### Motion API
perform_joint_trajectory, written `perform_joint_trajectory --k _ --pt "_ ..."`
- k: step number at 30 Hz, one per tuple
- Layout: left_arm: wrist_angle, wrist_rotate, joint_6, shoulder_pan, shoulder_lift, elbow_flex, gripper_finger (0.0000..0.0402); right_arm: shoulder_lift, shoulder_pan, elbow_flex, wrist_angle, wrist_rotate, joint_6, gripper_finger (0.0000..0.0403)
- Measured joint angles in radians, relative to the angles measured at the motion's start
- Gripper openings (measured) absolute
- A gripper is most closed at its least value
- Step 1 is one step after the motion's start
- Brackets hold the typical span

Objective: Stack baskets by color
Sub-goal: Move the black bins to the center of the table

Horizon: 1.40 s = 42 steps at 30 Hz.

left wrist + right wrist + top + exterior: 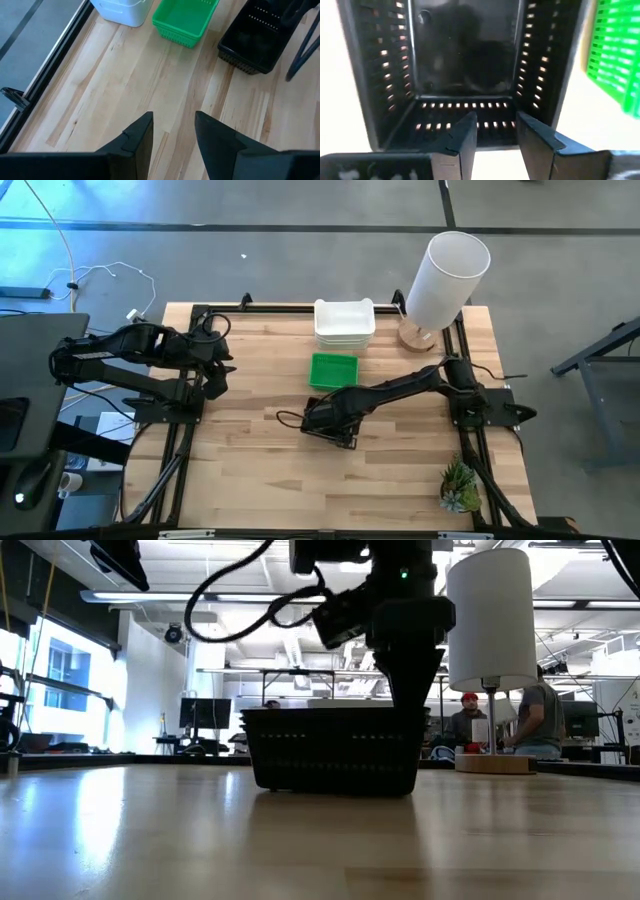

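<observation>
A black slotted basket (335,748) stands on the table's middle, also seen in the left wrist view (255,40). My right gripper (495,117) points down over it, fingers open, tips at the rim near one end wall (405,700). In the high view the arm (328,418) covers most of this basket. A green basket (333,370) rests on the table just beyond it, and a stack of white baskets (343,323) stands behind that at the far edge. My left gripper (172,117) waits open, raised over the table's left side (215,375). My right gripper's fingertips (405,705) come from above down to the black basket's rim, over its inside by one end wall (465,125). Whether they touch the basket I cannot tell. The basket stands flat on the table.
A tall white cylinder on a round wooden base (445,275) stands at the far right corner. A small potted plant (460,488) sits at the near right. Black frame rails (180,450) run along the table's sides. Bare wood lies toward the near edge. People sit beyond the table (540,720).
</observation>
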Motion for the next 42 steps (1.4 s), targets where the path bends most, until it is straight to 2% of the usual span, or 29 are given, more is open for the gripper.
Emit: perform_joint_trajectory --k 5,8,13,24,42 --pt "0.000 0.000 0.000 0.000 0.000 0.000 0.0131 -0.040 0.015 0.000 0.046 0.017 0.041 0.0124" --pt "0.000 0.000 0.000 0.000 0.000 0.000 0.0131 -0.045 0.025 0.000 0.079 -0.014 0.051 0.0124" --pt "0.000 0.000 0.001 0.000 0.000 0.000 0.0131 -0.040 0.043 0.000 0.089 -0.059 0.066 0.0124" --pt "0.000 0.003 0.000 0.000 0.000 0.000 0.0131 -0.029 0.071 -0.001 0.091 -0.062 0.105 0.0124" --pt "0.000 0.004 0.000 0.000 0.000 0.000 0.0131 -0.019 0.075 -0.001 -0.045 -0.006 0.197 0.0124"
